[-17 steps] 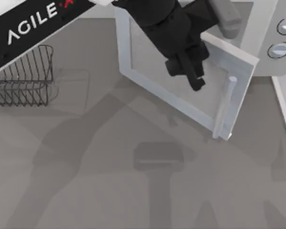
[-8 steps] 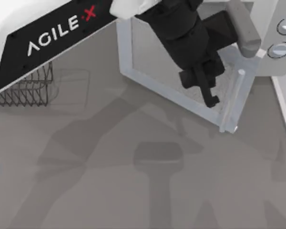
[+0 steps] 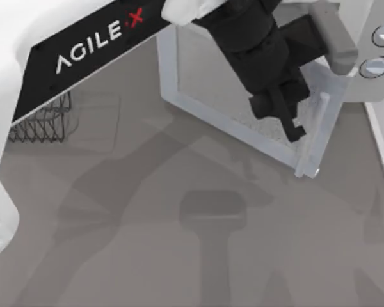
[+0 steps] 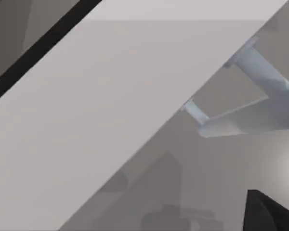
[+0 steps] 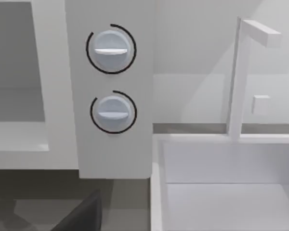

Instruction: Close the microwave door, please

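Though not shut, hanging partway open at the far right of the grey table (image 3: 147, 256): a flat white microwave door (image 3: 205, 83) with a speckled grey window. Hinged to a big white boxy microwave (image 3: 352, 32) and slanted out toward the middle of the table. On the microwave's side panel, two round grey knobs (image 3: 375, 66), one above the other when seen from the right wrist. Along the door's free edge, a pale bar handle (image 3: 315, 128) on two short stubs.

Reaching in from the left, right across the open door, with the white and black left arm marked AGILEX. At its end, hanging over the speckled window just beside the handle, the black left gripper (image 3: 293, 128). Hard to say whether touching the door or only close above it. Cannot tell how far open or closed. Nothing seen held in it.

Off at the left side, partly under the arm, a dark wire rack (image 3: 41, 125), well apart from the door.

Facing the knob panel from close by, the right gripper (image 5: 82, 216), seen as one dark bit low in the right wrist view. Cannot tell open or closed here either. Just beside the microwave, a white tub (image 5: 221, 192) with a thin white frame standing on its rim.
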You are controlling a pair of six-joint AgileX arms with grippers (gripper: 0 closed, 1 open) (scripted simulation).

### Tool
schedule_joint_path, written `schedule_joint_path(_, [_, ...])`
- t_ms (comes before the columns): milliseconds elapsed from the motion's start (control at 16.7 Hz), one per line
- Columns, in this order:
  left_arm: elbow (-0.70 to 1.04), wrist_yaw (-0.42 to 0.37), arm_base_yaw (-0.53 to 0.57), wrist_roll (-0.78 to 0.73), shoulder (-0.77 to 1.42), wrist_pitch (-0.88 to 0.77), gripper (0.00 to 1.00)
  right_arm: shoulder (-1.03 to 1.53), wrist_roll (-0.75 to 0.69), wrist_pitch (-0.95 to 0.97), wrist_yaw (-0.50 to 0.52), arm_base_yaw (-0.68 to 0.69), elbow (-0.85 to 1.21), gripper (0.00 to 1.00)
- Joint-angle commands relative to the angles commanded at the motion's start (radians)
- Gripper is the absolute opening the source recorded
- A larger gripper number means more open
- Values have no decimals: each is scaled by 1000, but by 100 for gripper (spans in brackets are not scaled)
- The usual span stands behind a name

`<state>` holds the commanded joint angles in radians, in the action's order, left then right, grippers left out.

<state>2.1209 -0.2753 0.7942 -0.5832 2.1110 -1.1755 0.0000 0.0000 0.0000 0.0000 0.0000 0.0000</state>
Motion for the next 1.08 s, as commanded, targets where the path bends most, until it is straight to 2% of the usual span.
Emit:
schedule_joint_path(180, [26,-40,-39,8,-5,-1,0,0,0,0,0,0,0,100])
schedule_joint_path(840, [52,-62,11,17,75,-70,0,0,0,0,0,0,0,100])
schedule_joint_path(1080, [109,-41,9,33,80,-59,0,0,0,0,0,0,0,100])
